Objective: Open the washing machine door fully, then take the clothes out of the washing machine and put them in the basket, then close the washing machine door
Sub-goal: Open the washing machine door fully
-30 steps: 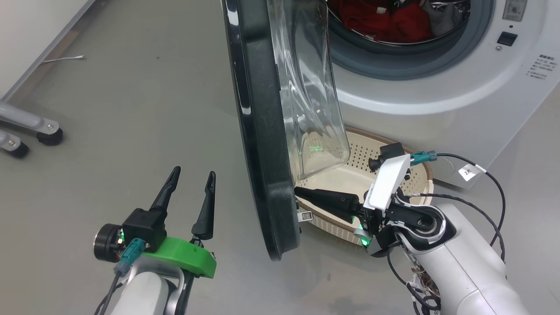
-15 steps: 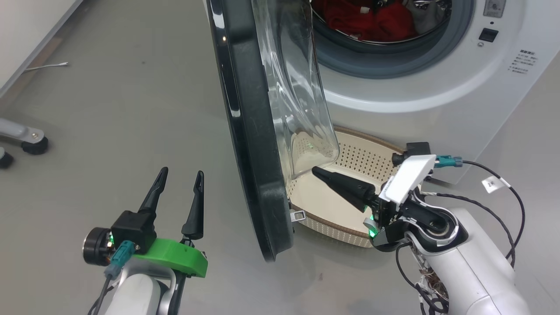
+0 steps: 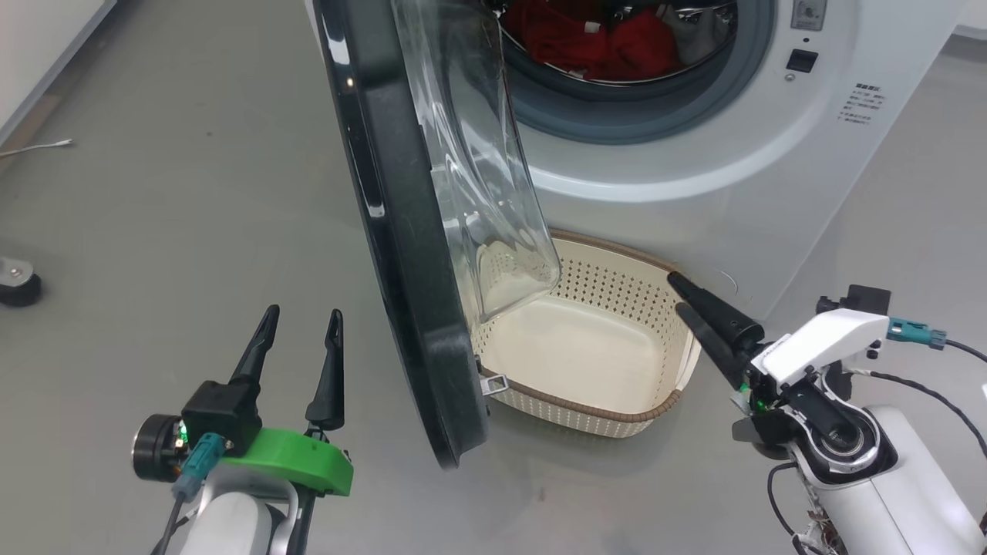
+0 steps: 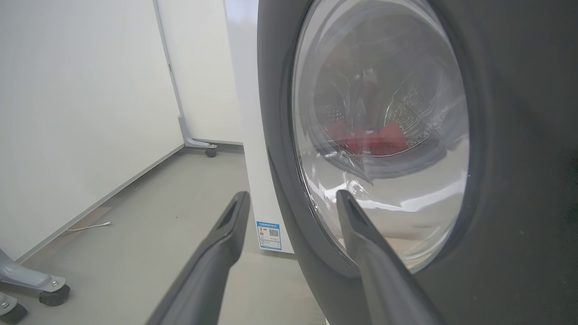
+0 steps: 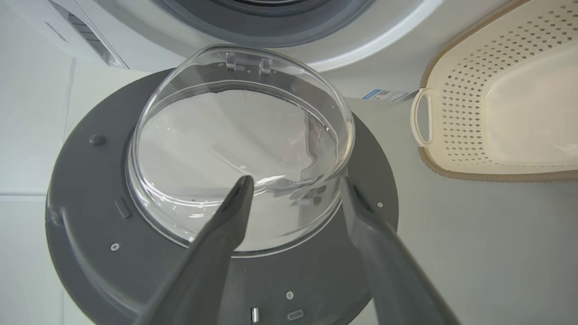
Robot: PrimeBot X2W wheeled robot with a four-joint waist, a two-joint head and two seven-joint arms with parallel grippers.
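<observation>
Two tools, both released and holding nothing, flank the washing machine door (image 3: pixel 401 254), which stands ajar and edge-on. The left tool (image 3: pixel 303 312) is near its outer face; the right tool (image 3: pixel 676 291) is at the basket's (image 3: pixel 609 412) right end, apart from the door. Door: glossy black rim, bulging clear glass bowl. Cream perforated basket, brown woven-look rim, on the floor against the white washing machine (image 3: pixel 694 177). Red clothes (image 3: pixel 609 38) lie in the drum.
</observation>
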